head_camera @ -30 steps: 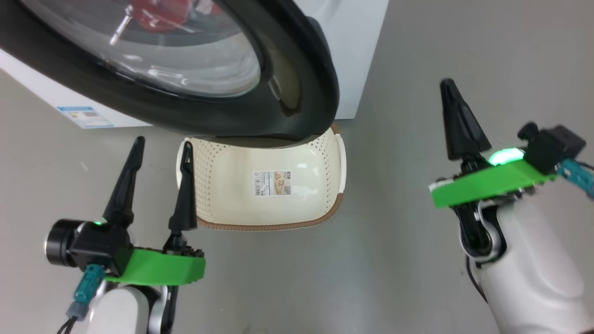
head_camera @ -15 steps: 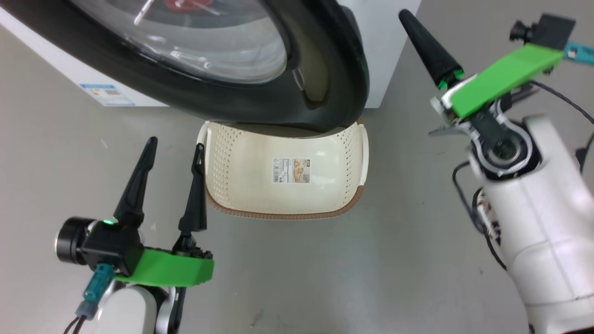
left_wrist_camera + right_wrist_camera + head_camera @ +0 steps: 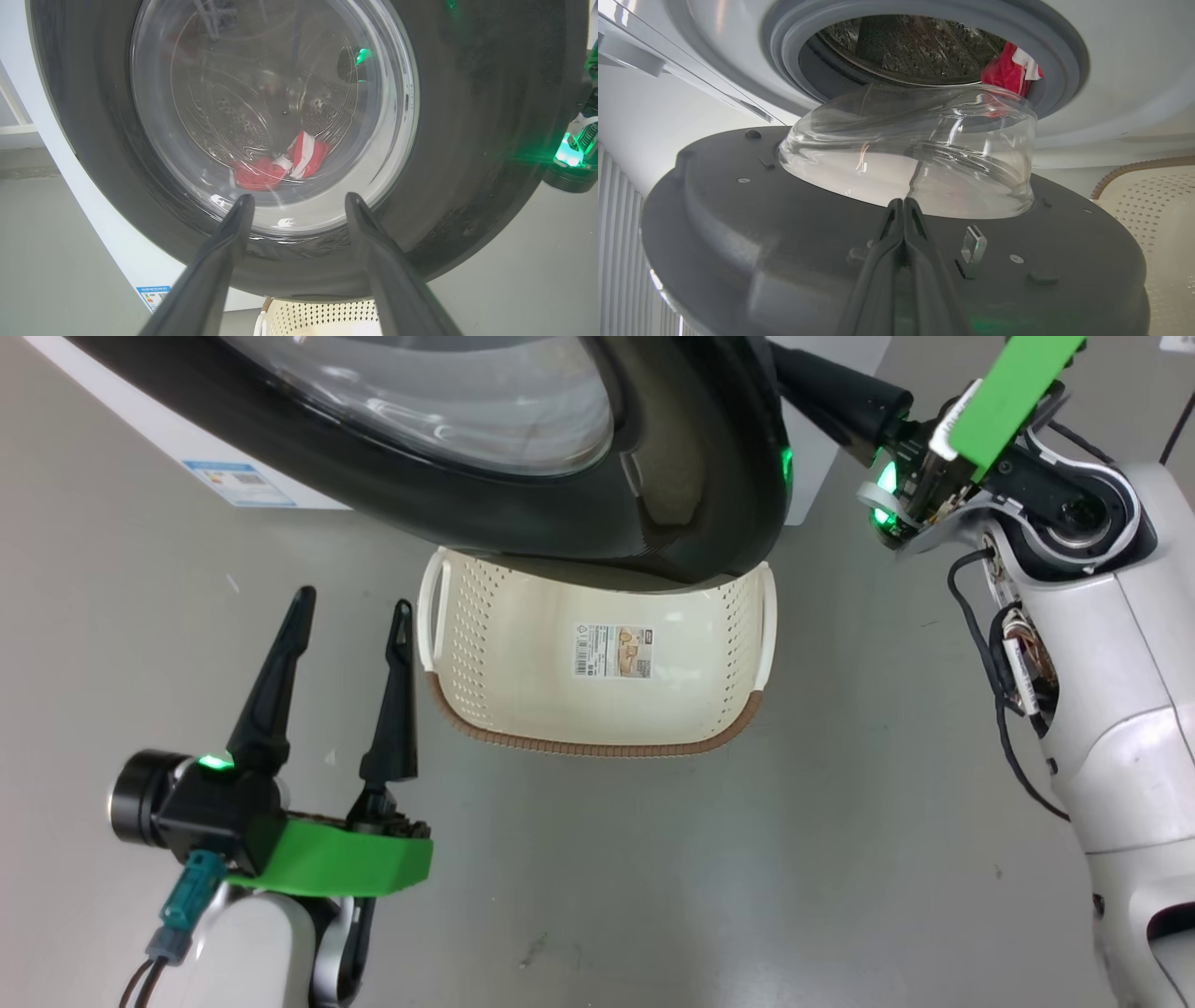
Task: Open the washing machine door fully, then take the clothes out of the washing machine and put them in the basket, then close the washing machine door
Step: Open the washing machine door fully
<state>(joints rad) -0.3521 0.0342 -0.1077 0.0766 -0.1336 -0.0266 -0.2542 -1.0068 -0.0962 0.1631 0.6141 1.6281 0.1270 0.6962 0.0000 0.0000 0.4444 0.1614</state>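
My right hand (image 3: 903,201), clenched empty behind the glossy black-rimmed round door (image 3: 724,467), should push it steadily fully open.

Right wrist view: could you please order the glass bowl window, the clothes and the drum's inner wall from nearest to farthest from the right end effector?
From the right end effector, shut at bottom centre:
1. Glass bowl window: just ahead of the fingertips, centre.
2. Clothes: upper right, at the drum's mouth.
3. Drum's inner wall: top centre, deepest inside.
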